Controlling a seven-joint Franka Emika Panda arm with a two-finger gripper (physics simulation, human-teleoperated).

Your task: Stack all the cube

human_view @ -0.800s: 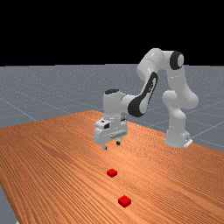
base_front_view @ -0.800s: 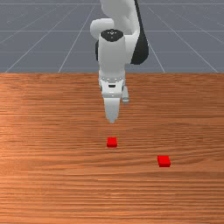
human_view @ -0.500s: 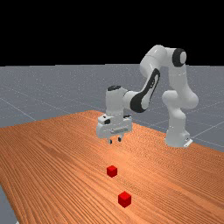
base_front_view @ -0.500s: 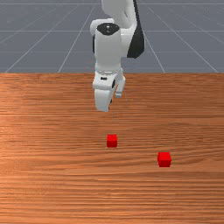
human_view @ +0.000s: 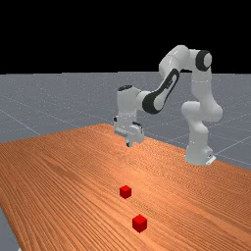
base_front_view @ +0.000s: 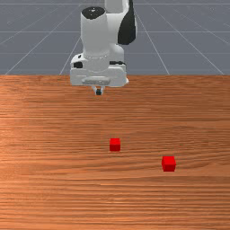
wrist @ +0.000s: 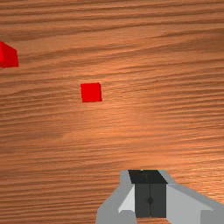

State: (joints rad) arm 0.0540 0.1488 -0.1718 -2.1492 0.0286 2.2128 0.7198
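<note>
"Pincer [base_front_view: 98, 92] looks different to me. What did change?"

"It has gone up and back, away from the cubes, and the hand has turned. Earlier its fingers [wrist: 143, 199] stood apart; now they meet each other in the wrist view, closed and with nothing held."

"And the things to stack?"

"They keep their places on the orange-brown wooden counter [base_front_view: 45, 179]. One plain red cube [base_front_view: 115, 144] is between five and six o'clock from the pincer in the front view. A second red cube [base_front_view: 169, 163] lies near four o'clock from the first, well apart. In the far view, it is at five o'clock from the first."

"Do they look the same?"

"Not quite. At first they seemed low and flat, but now both show their full height."

"What does it mean for the task?"

"No stack is made, so I judge the work is at its beginning. Probably the pincer must open again, come above one cube and line up with its sides. If it goes down closed, it could push the cube away."
</note>
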